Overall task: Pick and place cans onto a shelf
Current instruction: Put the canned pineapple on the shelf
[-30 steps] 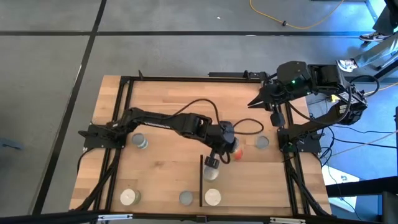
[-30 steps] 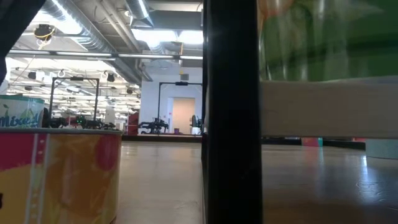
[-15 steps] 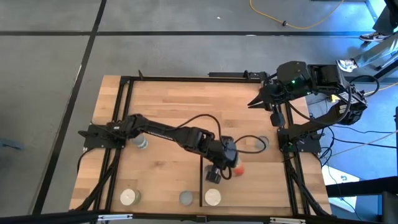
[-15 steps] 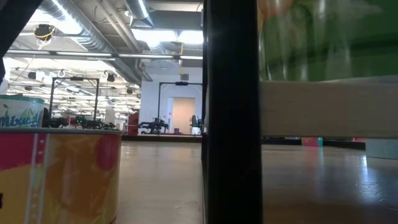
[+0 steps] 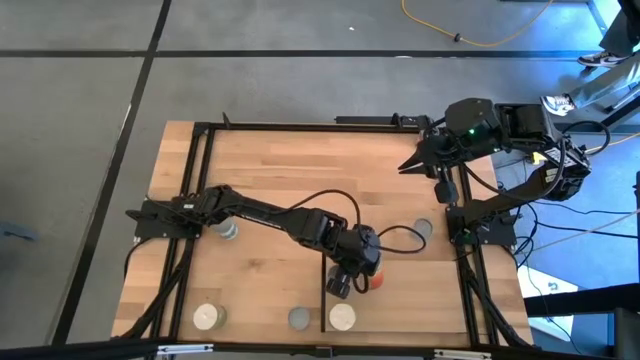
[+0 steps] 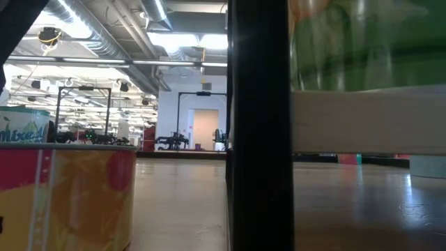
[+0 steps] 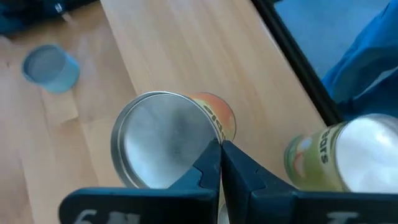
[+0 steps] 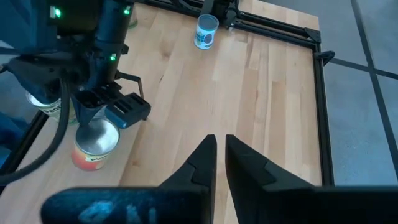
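Note:
My left gripper (image 5: 358, 277) is shut, its tips at the top rim of a red-and-orange can (image 7: 165, 140) with a silver top. This can (image 5: 376, 282) stands on the light-wood shelf (image 5: 420, 290), well right of the shelf's black strip (image 5: 325, 305). It also shows in the right wrist view (image 8: 93, 146), under the left gripper (image 8: 102, 106). A white-topped can (image 7: 342, 155) stands close beside it. My right gripper (image 8: 217, 146) is shut and empty, raised at the table's far right (image 5: 405, 165). My left gripper's shut fingertips (image 7: 211, 163) come from above, slanting down, and meet the can at the edge of its top rim (image 7: 210, 138). I cannot tell whether they pinch the rim or only press against it. The can stands upright on the shelf.
Other cans stand at the left (image 5: 228, 230), the near left (image 5: 207, 317), the near middle (image 5: 298, 318), on the shelf's near end (image 5: 342, 317) and at the right (image 5: 421, 230). Black frame rails (image 5: 200, 200) run along the table's sides. A cable (image 5: 400, 235) loops from the left wrist.
My left gripper has gone toward the table's near edge. The red-and-orange can has gone with it along the shelf, staying upright well right of the black strip.

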### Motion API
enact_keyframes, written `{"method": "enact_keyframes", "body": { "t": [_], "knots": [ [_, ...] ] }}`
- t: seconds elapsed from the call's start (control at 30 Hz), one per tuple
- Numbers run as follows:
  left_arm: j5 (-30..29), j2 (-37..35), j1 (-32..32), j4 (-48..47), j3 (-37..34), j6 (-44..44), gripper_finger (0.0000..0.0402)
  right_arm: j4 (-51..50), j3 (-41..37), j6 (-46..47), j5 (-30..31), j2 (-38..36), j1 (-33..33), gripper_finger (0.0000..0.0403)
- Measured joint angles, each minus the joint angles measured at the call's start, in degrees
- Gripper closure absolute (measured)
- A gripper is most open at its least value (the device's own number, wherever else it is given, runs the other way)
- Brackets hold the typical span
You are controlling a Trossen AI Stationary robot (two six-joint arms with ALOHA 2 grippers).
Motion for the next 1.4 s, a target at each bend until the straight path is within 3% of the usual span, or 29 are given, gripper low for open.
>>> {"method": "enact_keyframes", "body": {
  "t": [0.77, 1.4],
  "knots": [
    [1.1, 2.8, 0.0, -1.2, -0.6, 6.1, 0.0401, 0.0, 0.1, -0.2, 0.0, 0.0, 0.0, 0.0366],
    [1.0, 2.8, -0.8, 0.5, -0.7, 6.0, 0.0393, 0.0, 0.1, -0.2, 0.0, 0.0, 0.0, 0.0366]
  ]
}}
